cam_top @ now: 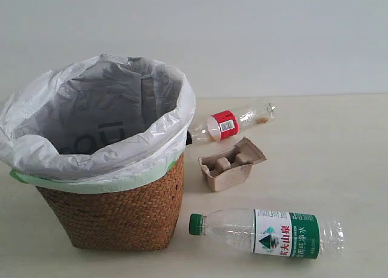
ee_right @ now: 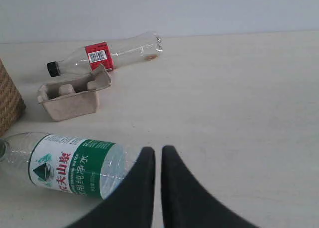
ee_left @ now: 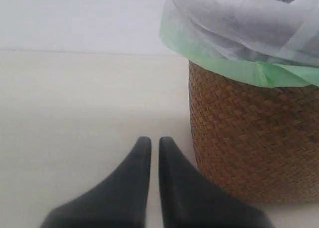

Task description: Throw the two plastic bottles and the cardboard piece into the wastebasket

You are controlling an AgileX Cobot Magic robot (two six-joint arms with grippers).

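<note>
The wicker wastebasket (cam_top: 115, 211) with its white bag stands at the left. The green-label bottle (cam_top: 267, 230) lies on its side at the front right. The red-label bottle (cam_top: 230, 124) lies behind the beige cardboard piece (cam_top: 230, 164), its black cap toward the basket. My left gripper (ee_left: 155, 143) is shut and empty, well above the table beside the wastebasket (ee_left: 249, 143). My right gripper (ee_right: 158, 153) is shut and empty, well above the table and clear of the green-label bottle (ee_right: 65, 166), with the cardboard piece (ee_right: 72, 96) and red-label bottle (ee_right: 107, 54) farther off. Neither gripper shows in the exterior view.
A pale wooden table (cam_top: 339, 156) carries everything and a plain white wall stands behind it. Bare tabletop (ee_right: 239, 103) stretches out beyond the right gripper.
</note>
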